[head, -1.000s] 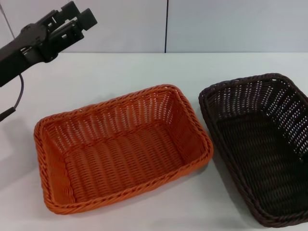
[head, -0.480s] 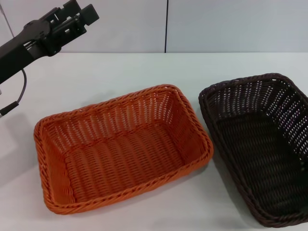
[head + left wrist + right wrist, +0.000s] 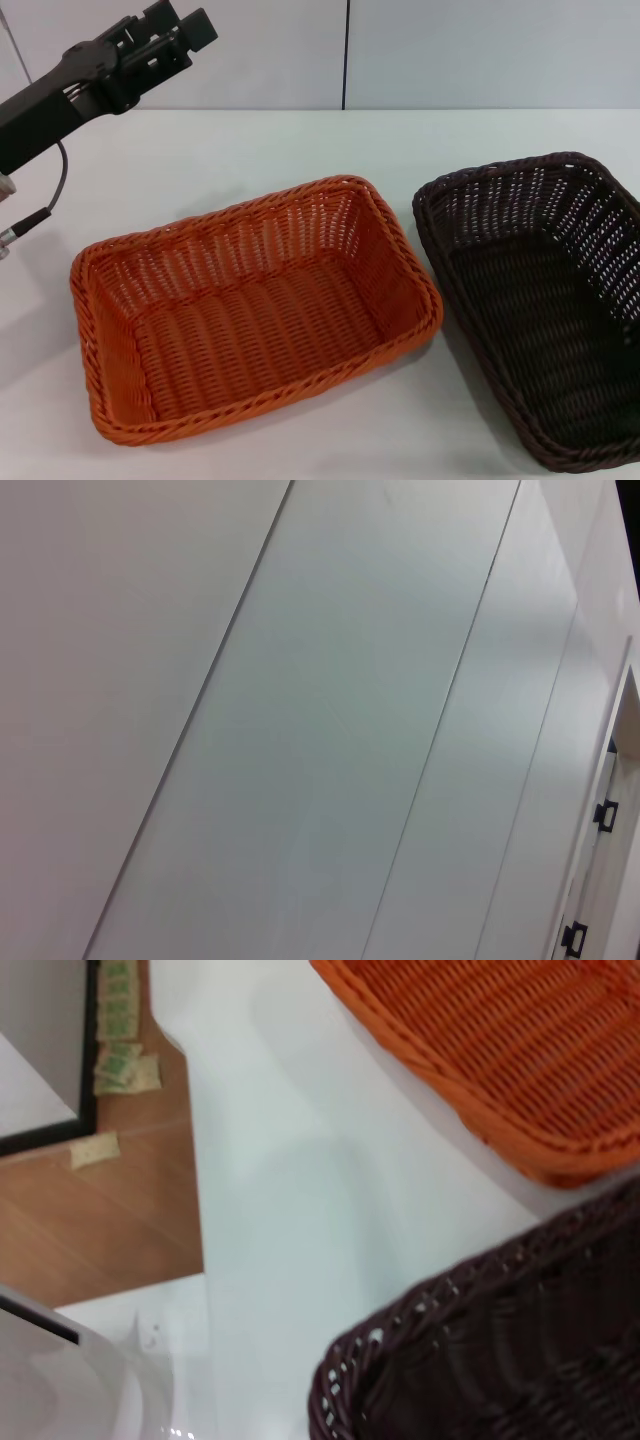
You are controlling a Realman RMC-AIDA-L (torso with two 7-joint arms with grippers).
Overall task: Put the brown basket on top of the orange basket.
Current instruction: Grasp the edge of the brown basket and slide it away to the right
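While our left gripper point(image 3: 185, 32) hung high over the far-left part of the white table point(image 3: 250, 140), raised well above the surface and well apart from both baskets, we could not tell from the head view whether its fingers were parted or closed, and our left wrist camera faced only pale wall panels point(image 3: 300, 730). We counted two baskets, one of each colour. The brown basket point(image 3: 545, 310) sat on the table at our right, upright and open side up, its near-right portion running out of the head view, far from the left gripper, with the orange one in between. The orange basket point(image 3: 250, 305) sat left of it near the middle of the table, also upright, angled so that one corner pointed toward the brown basket's long side; the two rims came near each other at that corner but we saw a strip of white table between them. Our right gripper did not appear in any view; its wrist camera looked down on a corner of the brown basket point(image 3: 490, 1360), the orange rim point(image 3: 480, 1070) beyond it, and the table edge with wooden floor point(image 3: 100, 1210) below. We saw bare tabletop behind both baskets up to the wall, and to the left of the orange basket.
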